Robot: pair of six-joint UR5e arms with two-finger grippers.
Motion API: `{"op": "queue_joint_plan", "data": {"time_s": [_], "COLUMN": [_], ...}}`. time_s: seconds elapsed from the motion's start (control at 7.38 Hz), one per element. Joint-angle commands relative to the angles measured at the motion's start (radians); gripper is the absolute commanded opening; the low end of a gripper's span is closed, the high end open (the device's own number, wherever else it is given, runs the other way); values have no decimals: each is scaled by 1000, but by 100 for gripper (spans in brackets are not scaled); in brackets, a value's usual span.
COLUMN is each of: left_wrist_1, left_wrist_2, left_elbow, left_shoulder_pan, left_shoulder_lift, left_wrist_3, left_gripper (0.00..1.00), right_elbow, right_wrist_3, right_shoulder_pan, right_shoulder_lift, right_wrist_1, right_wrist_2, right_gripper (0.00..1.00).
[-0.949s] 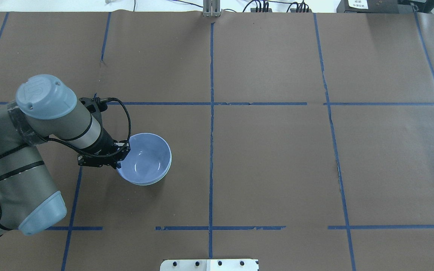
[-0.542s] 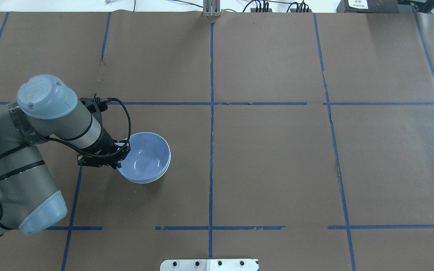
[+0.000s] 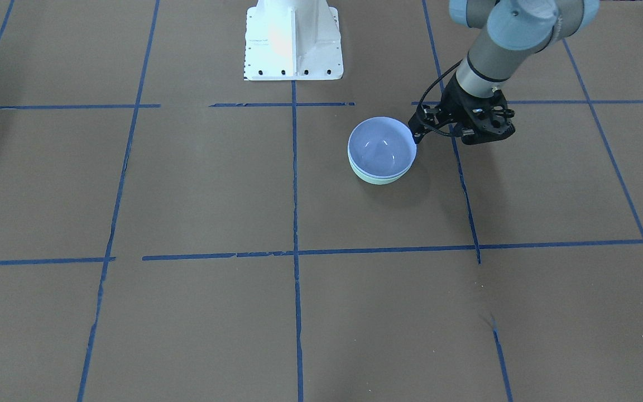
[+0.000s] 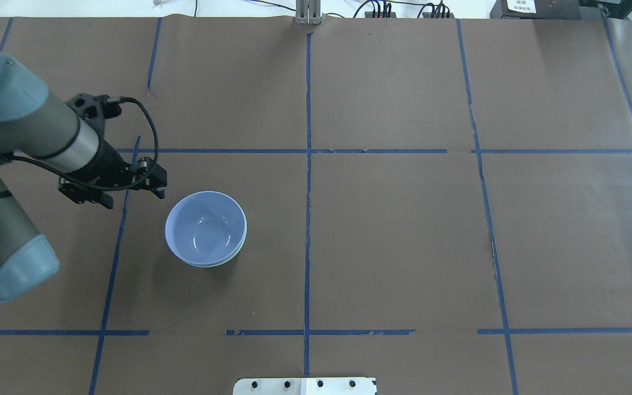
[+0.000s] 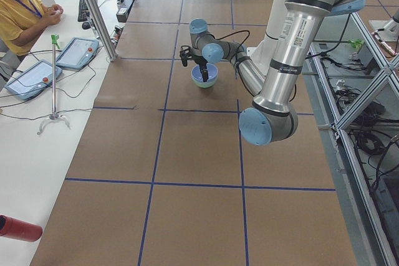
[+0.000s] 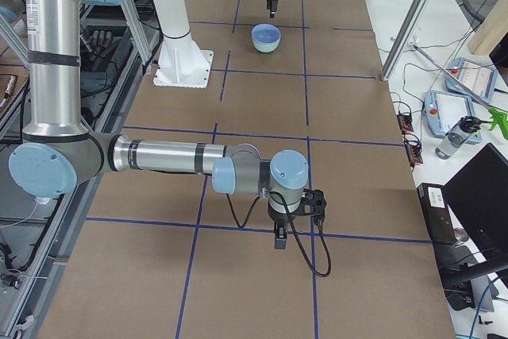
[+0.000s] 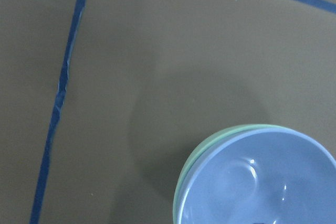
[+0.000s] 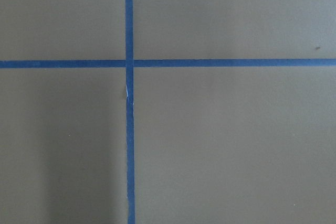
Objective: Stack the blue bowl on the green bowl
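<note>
Left tool (image 4: 158, 185) has let go of the blue bowl (image 4: 204, 227) and drawn back, spread and empty, just beside it. Beyond, that bowl now rests nested in the green bowl (image 3: 377, 179) on the desk (image 4: 404, 247); stacking looks complete.

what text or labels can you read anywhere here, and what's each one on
White label on the dark box past the table's far edge: printed lines, too small to read.
Sticker on the left arm: print, too blurred to read.
Blue bowl and green bowl: no text.
Nothing here can be read.
</note>
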Motion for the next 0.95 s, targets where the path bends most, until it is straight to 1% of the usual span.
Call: {"op": "queue_joint_plan", "data": {"time_s": [0.0,0.14,0.41,0.54,0.68,0.81], "left_wrist_1": [41,55,58,60,75,87], "left_wrist_2": [-56,-56,-56,-56,-58,-59], "left_elbow": [-4,4,36,75,126,160], "left_shoulder_pan": [-184,-246,-437,-532,-662,-735], "left_shoulder_lift": [114,177,298,344,372,401], "left_wrist_3": [433,647,1058,1219,1341,1406], "left_gripper": [100,100,100,100,100,100], "right_elbow": [0,0,0,0,0,0], "right_wrist_3": [0,0,0,0,0,0], "right_shoulder_pan": [0,0,0,0,0,0], "right_shoulder_lift": [0,0,0,0,0,0], "right_wrist_1": [-1,-1,0,-1,0,-1], "right_wrist_2": [1,-1,-1,-1,-1,-1], "right_gripper": [100,100,100,100,100,100]}}
